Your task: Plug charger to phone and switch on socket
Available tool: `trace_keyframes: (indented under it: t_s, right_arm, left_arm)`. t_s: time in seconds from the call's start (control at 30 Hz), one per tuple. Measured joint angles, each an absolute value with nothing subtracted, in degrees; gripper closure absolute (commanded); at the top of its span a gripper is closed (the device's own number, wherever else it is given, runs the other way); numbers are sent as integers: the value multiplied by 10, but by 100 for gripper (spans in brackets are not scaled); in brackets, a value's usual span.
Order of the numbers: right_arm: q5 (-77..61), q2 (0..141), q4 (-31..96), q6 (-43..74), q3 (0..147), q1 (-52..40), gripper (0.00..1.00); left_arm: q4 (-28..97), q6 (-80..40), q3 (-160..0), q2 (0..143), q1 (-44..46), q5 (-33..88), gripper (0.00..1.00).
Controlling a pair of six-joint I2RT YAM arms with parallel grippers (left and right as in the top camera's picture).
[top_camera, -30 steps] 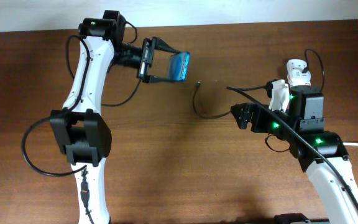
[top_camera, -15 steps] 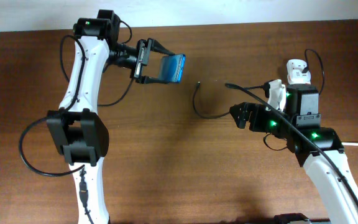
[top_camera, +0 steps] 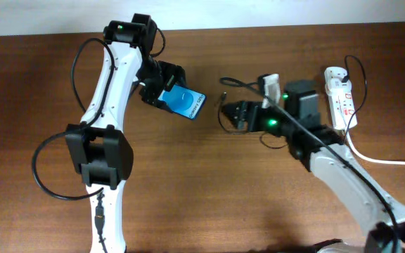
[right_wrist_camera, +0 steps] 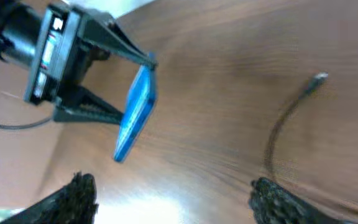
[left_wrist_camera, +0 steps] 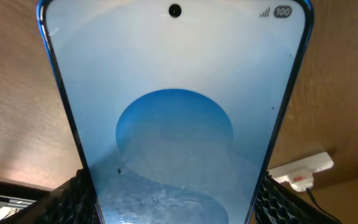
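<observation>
My left gripper (top_camera: 167, 95) is shut on the phone (top_camera: 186, 102), blue-screened, held tilted above the table left of centre. The phone fills the left wrist view (left_wrist_camera: 176, 106) between the finger pads. My right gripper (top_camera: 229, 116) is open and empty, just right of the charger's plug tip (top_camera: 224, 94). The charger (top_camera: 223, 119) is a thin black cable curving under the right gripper. In the right wrist view the phone (right_wrist_camera: 135, 112) shows edge-on at left, the charger (right_wrist_camera: 278, 134) at right, and the open fingers (right_wrist_camera: 173, 199) at the bottom. The socket (top_camera: 342, 98), a white power strip, lies at the far right.
The socket's thick white cord (top_camera: 385, 160) runs off the right edge. The socket also shows at the lower right of the left wrist view (left_wrist_camera: 300, 172). The left arm's black cable (top_camera: 48, 169) loops over the table at the left. The table is dark brown wood (top_camera: 209, 197).
The left gripper has turned and lowered the phone toward the centre, screen now facing up. The right arm has swung left to the charger's tip, uncovering the socket.
</observation>
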State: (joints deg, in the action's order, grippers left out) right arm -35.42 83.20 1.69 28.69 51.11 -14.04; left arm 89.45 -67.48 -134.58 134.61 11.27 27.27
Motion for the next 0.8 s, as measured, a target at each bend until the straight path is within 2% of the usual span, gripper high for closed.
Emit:
trace_keyframes:
  t_s: [0.07, 0.17, 0.37, 0.67, 0.8]
  right_arm:
    - [-341, 852, -4, 324, 511, -162, 38]
    - [-306, 869, -30, 376, 511, -191, 38]
    - [-284, 877, -60, 419, 511, -224, 48]
    - [-243, 881, -46, 469, 511, -239, 49]
    - [-227, 882, -42, 477, 511, -239, 53]
  left_arm:
    - [899, -686, -1346, 1346, 114, 269, 100]
    - [896, -701, -1346, 1346, 123, 262, 100]
    - [889, -719, -1346, 1346, 174, 239, 100]
    - [885, -732, -1346, 1346, 193, 237, 100]
    - [884, -736, -1346, 1346, 206, 235, 100]
